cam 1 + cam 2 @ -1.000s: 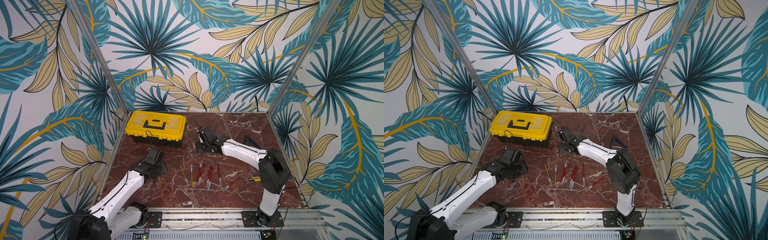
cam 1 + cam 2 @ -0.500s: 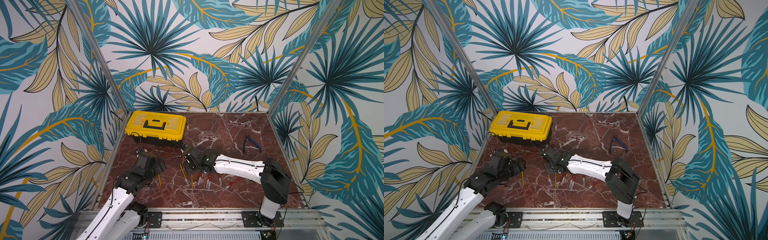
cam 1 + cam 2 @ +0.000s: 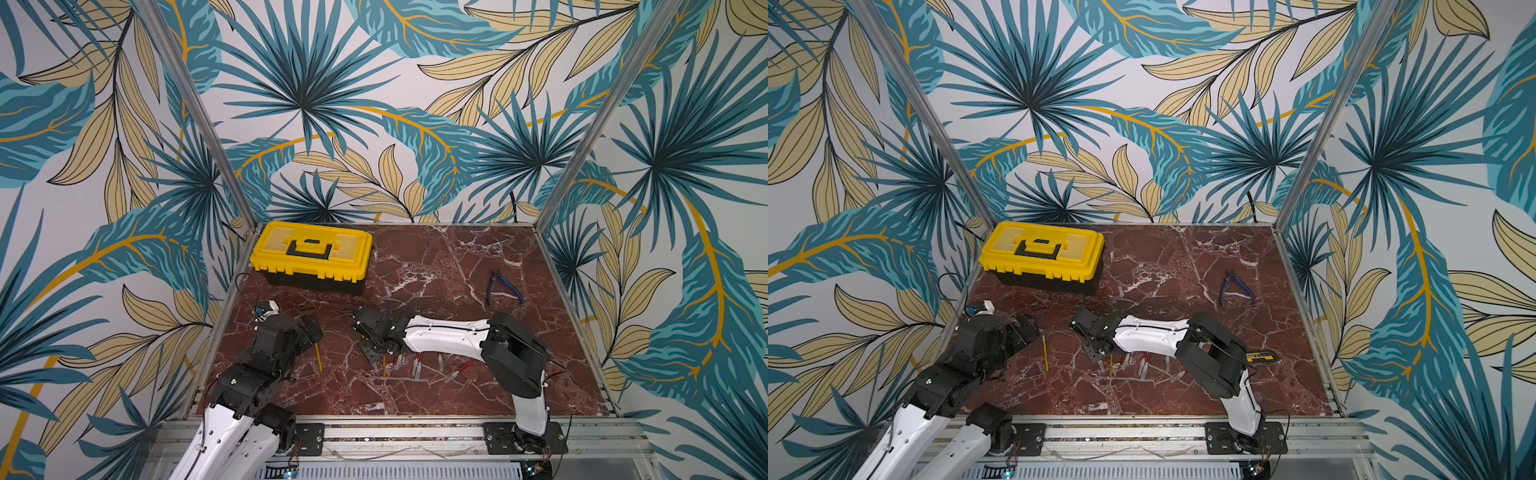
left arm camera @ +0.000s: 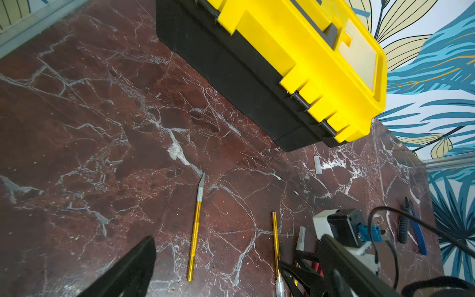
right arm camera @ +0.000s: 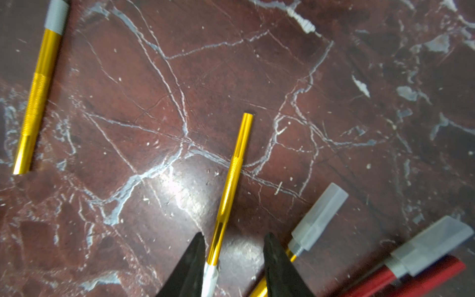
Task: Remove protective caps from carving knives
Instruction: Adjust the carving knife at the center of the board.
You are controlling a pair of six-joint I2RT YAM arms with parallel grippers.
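Toolbox [image 3: 311, 259] sits on the table [image 3: 436, 257]: lone knife [image 3: 318, 357] straight in front of it, carving knives [image 3: 417, 368] row front-right, pliers [image 3: 503, 286] well off right.

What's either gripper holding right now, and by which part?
Nothing. Left gripper open; right gripper open, straddling yellow knife near its capped end, ungripped.

Right arm [image 3: 449, 338]: glossy white shell, thin black cable along top, small dark screws, bulky black joint housings
Left arm [image 3: 224, 440]: same white shell, black joints, looping black cable
Black base plates [image 3: 309, 438] bolted to aluminium rail [image 3: 399, 434]
Right tool [image 5: 234, 235]: 2 black wedge fingers [image 5: 190, 270]
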